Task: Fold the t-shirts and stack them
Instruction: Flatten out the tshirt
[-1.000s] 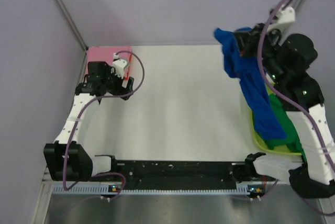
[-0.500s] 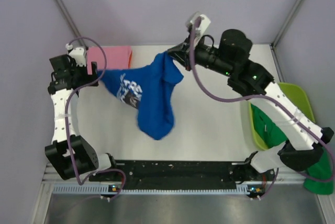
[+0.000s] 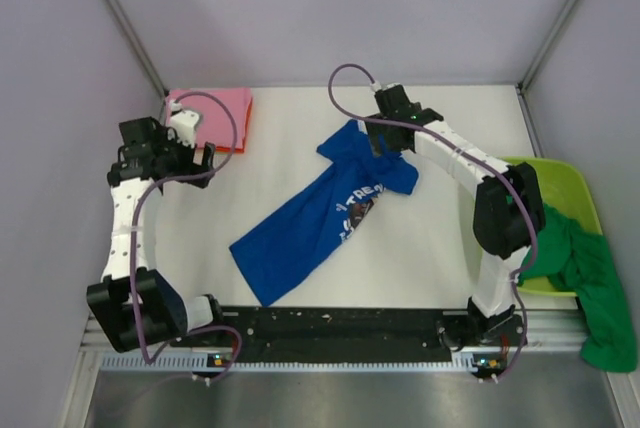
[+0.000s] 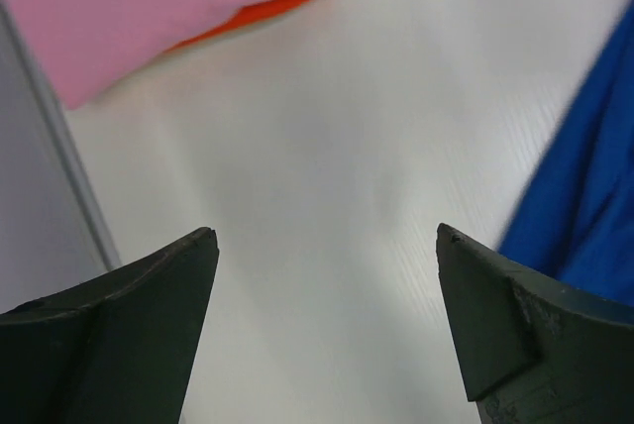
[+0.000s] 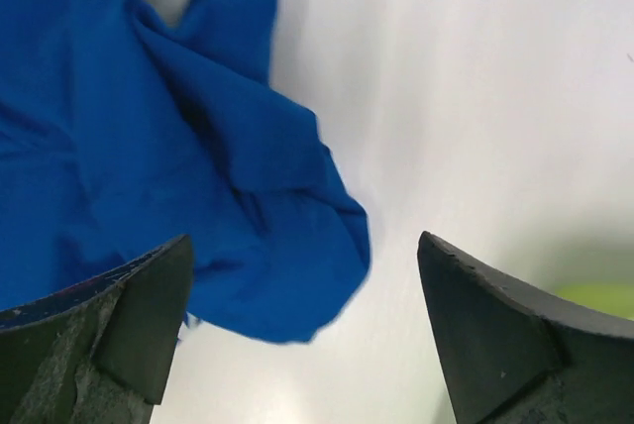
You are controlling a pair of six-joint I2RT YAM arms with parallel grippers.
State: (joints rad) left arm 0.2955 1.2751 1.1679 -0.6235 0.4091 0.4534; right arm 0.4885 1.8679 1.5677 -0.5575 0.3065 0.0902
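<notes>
The royal blue t-shirt (image 3: 320, 213) lies crumpled and slantwise on the middle of the white table, its print facing up. My right gripper (image 3: 384, 144) hovers over its far right sleeve, open and holding nothing. In the right wrist view the blue t-shirt (image 5: 149, 137) fills the left side, and the right gripper (image 5: 304, 239) stands wide over the cloth's edge. My left gripper (image 3: 200, 160) is open near the pink t-shirt (image 3: 212, 106), which lies folded at the back left corner. The left wrist view shows the left gripper (image 4: 326, 234) open over bare table. The green t-shirt (image 3: 580, 268) drapes over the tub.
The lime-green tub (image 3: 560, 164) stands at the right edge of the table, with green cloth spilling over its near rim and off the table. An orange edge (image 4: 260, 12) shows under the pink t-shirt (image 4: 149, 8). Grey walls close in the left, back and right sides.
The blue t-shirt, held up over the table half a second ago, now lies on it. My right gripper has opened and let it go. My left arm has swung slightly right and lower.
</notes>
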